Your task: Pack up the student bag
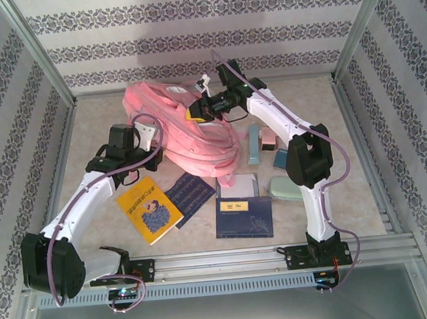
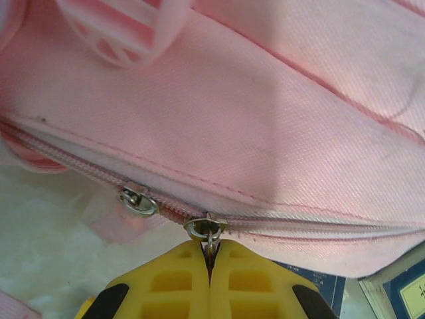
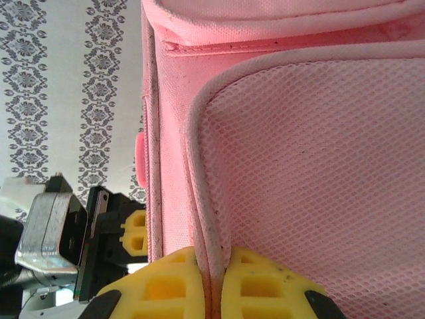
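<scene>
books crowd the table before the student bag; far-left corner lies open

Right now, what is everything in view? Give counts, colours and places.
student bag: one, pink, centre back of table.
zip sliders: two, silver, on the bag's zip.
yellow book: one, yellow, left front of bag.
dark blue books: two, navy, in front of bag.
teal boxes: two, teal, right of bag.
small pink item: one, pink, beside the teal boxes; unclear what.
pale green case: one, pale green, right of the navy books.
left gripper: one, yellow fingers, shut on zip pull.
right gripper: one, yellow fingers, shut on bag's piped edge.
</scene>
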You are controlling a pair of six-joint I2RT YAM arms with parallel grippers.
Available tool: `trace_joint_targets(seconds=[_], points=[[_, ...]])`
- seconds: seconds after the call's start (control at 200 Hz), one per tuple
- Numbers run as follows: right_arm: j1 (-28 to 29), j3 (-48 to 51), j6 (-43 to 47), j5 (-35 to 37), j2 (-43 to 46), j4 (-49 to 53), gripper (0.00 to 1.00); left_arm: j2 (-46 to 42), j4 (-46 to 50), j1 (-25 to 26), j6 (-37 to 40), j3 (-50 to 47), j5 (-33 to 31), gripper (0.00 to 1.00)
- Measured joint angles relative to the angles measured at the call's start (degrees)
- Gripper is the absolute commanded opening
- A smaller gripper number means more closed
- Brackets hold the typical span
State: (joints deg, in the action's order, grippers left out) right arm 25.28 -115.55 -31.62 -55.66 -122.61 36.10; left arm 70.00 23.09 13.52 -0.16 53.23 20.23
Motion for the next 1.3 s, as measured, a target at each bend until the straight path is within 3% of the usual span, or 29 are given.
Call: trace_joint_targets(seconds=[0.864,1.299], points=[[7.63,-1.97,-9.27,18.69,-0.02,0.39,0.00,-2.80,1.73,11.15,-1.11,-5.20,-0.79,0.00],[13.29,-2.36,-21.64,30.38,-0.15,0.55,0.00,-2.73,0.63,18.12,-6.71,-7.39,-2.38,0.02]])
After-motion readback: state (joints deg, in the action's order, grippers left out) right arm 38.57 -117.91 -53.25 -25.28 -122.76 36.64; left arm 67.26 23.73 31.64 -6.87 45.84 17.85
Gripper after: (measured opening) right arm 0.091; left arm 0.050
